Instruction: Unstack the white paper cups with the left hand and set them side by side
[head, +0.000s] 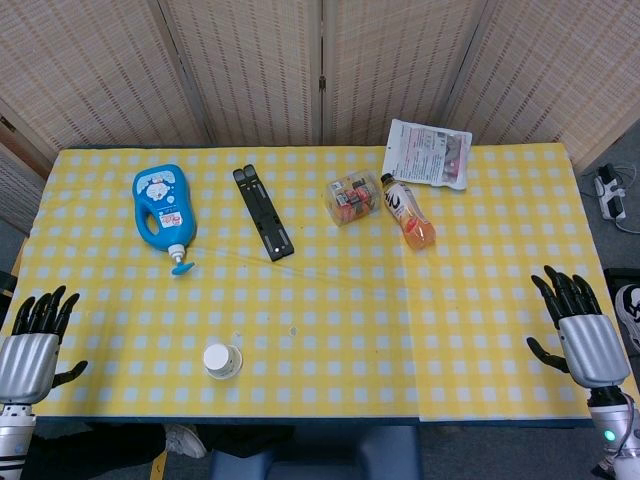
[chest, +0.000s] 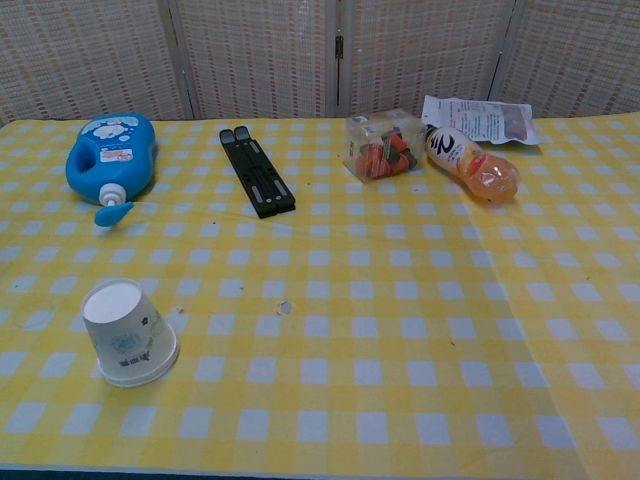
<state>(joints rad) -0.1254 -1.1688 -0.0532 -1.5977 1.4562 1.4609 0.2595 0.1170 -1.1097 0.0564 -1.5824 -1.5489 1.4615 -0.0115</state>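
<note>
The white paper cups (head: 222, 360) stand as one upside-down stack near the table's front edge, left of centre; the chest view shows the stack (chest: 126, 334) with a blue print on its side. My left hand (head: 33, 347) hovers at the table's front left corner, well left of the cups, fingers spread and holding nothing. My right hand (head: 580, 332) is at the front right corner, also spread and holding nothing. Neither hand appears in the chest view.
Across the far half of the yellow checked table (head: 330, 310) lie a blue bottle (head: 165, 209), a black folded stand (head: 263, 213), a clear snack box (head: 351, 197), an orange drink bottle (head: 408, 212) and a white packet (head: 428, 154).
</note>
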